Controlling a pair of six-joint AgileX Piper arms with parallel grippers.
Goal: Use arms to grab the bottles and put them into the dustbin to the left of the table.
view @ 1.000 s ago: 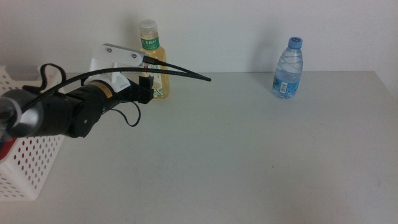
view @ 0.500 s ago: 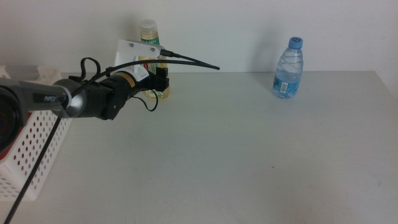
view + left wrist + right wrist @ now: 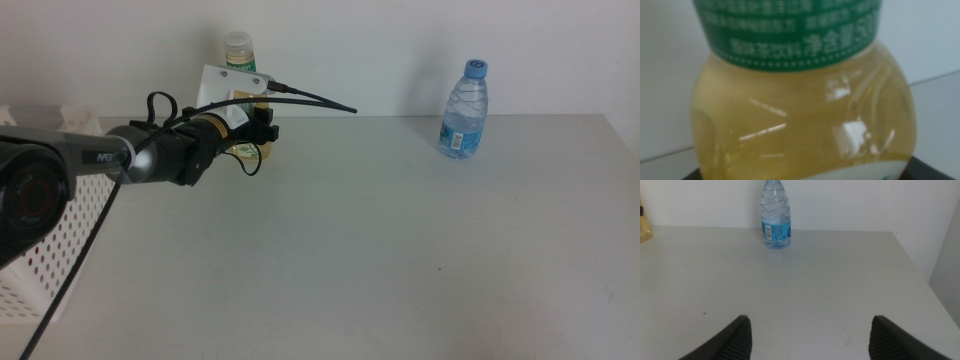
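Right against your left gripper [image 3: 262, 131] stands the yellowish bottle [image 3: 800, 110]; whether its fingers pinch it, you cannot tell. Water bottle [image 3: 463, 109] waits on the table [image 3: 400, 250]; right fingers [image 3: 737, 335] spread. Dustbin [image 3: 60, 215] awaits both.

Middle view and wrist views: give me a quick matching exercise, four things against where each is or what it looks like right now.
Things:
1. yellowish bottle
2. water bottle
3. dustbin
4. right gripper

Places or states:
A. white, with round holes, at the table's left edge
B. blue cap, standing alone on the far right of the table
C. open, low over bare table
D. green label, with the left gripper right at it

Pairs: 1-D, 2-B, 3-A, 4-C
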